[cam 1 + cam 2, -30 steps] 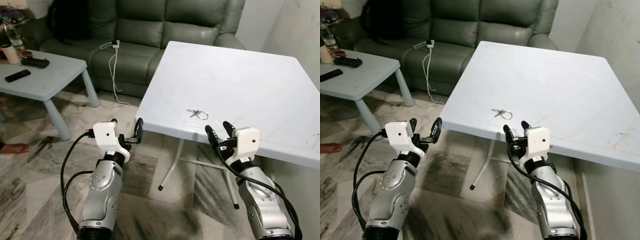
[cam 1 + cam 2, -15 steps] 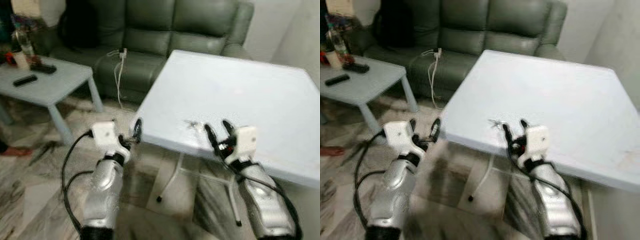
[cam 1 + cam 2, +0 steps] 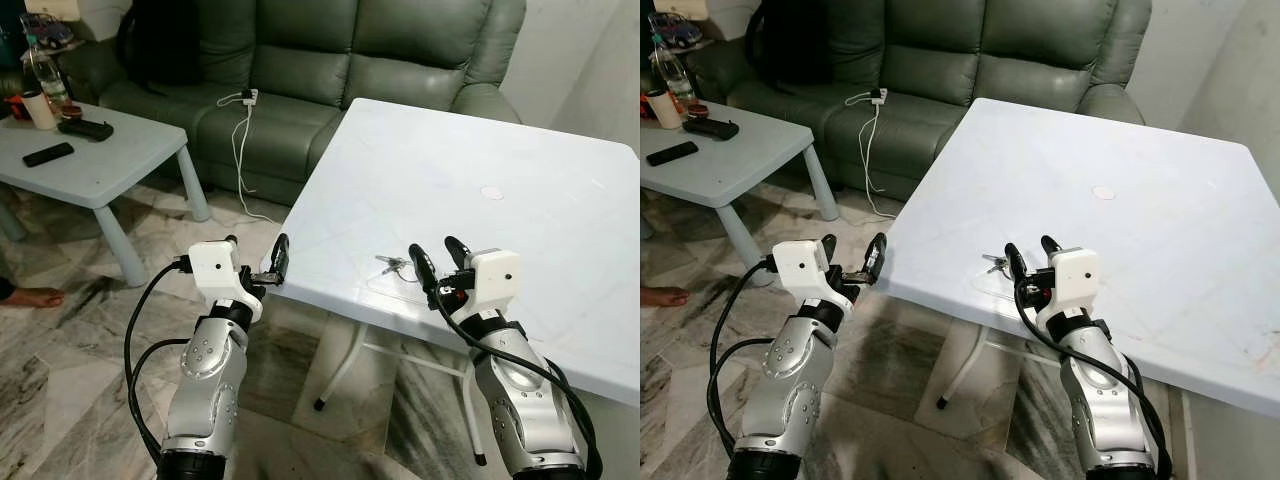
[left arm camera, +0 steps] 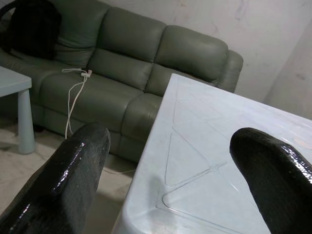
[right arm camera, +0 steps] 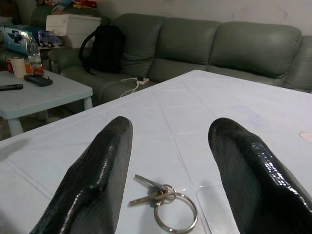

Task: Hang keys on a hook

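Two claws: both spread, nothing gripped.
Keys [image 5: 163, 200]: flat on white tabletop [image 3: 520, 210], near its front edge.
Right claw [image 3: 437, 262]: nearer arm; keys lie just ahead, between its fingers' line, blades toward robot's left.
Left claw [image 3: 255, 258]: at tabletop's corner, well apart from keys.
Hook: not seen.

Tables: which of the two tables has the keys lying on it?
The large white table near the right gripper holds the keys. The low table by the sofa carries remotes and a bottle instead.
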### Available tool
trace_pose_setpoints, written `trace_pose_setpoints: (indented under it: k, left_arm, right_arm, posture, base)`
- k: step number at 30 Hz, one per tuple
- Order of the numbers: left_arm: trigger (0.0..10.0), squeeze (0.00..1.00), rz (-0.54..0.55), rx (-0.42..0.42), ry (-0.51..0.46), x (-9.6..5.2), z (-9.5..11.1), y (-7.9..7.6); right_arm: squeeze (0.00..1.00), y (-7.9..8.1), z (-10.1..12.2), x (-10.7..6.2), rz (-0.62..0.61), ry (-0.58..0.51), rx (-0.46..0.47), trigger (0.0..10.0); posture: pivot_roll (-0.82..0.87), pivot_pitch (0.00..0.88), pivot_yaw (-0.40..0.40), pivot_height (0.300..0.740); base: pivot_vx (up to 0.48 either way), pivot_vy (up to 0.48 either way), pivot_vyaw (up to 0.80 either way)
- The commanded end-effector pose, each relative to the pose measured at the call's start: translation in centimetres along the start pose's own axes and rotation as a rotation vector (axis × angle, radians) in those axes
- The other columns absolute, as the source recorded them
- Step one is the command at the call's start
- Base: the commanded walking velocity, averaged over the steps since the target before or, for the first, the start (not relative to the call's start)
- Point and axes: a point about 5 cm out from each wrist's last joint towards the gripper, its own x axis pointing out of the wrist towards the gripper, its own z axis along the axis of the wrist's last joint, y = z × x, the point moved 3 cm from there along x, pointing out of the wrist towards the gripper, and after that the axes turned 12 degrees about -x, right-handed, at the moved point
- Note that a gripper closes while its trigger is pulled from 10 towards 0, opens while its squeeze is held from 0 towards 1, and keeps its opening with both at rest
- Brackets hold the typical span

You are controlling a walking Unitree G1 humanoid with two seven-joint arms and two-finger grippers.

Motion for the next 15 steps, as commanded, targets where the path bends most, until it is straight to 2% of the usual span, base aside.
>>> trace_pose_setpoints:
  k: [1,15]
  left_arm:
    - [10.0,0.0,-0.007,-0.001,0.0,0.17,-0.01,-0.35]
    - [10.0,0.0,-0.012,-0.001,0.001,0.14,-0.08,-0.52]
  right_arm:
    - [0.0,-0.52,0.12,0.04,-0.011,-0.003,-0.001,10.0]
    - [0.0,-0.47,0.11,-0.11,-0.01,-0.002,0.001,10.0]
  posture:
    - [-0.03,0.0,-0.087,0.74]
    - [-0.03,0.0,-0.089,0.74]
  base:
    - [0.266,0.0,0.0]
    - [0.267,0.0,0.0]
